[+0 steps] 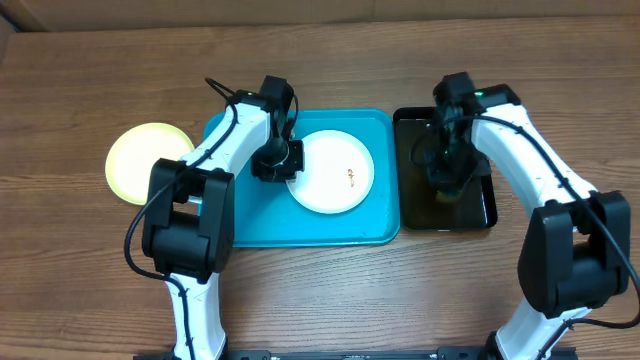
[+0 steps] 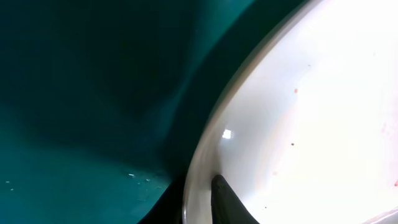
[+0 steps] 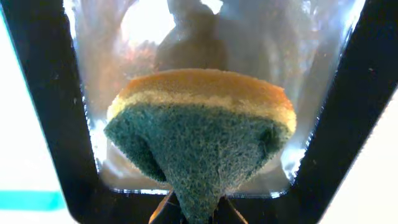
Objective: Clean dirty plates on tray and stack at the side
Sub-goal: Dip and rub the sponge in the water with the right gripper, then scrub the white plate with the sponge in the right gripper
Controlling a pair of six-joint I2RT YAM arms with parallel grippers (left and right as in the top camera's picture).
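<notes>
One each: sponge (image 3: 199, 143), white plate (image 1: 330, 175), yellow plate (image 1: 140, 160), turquoise tray (image 1: 300, 228), black tray (image 1: 480, 212)

The tray (image 1: 300, 225) is big and blue-green, with round corners and a raised edge. It lies flat on the table, with its long side running left to right.

One white plate (image 1: 332, 172) lies flat inside the tray, near the middle and a bit to the right. It is round and shiny. It has a small orange-brown smear (image 1: 350, 177) on its right half. Up close, the white plate (image 2: 298, 124) also shows a few tiny specks. The left gripper (image 1: 285, 165) pinches its left edge.

The yellow-green plate (image 1: 140, 163) is round and looks clean. It lies flat on the table, just beside the tray's left end and outside it.
</notes>
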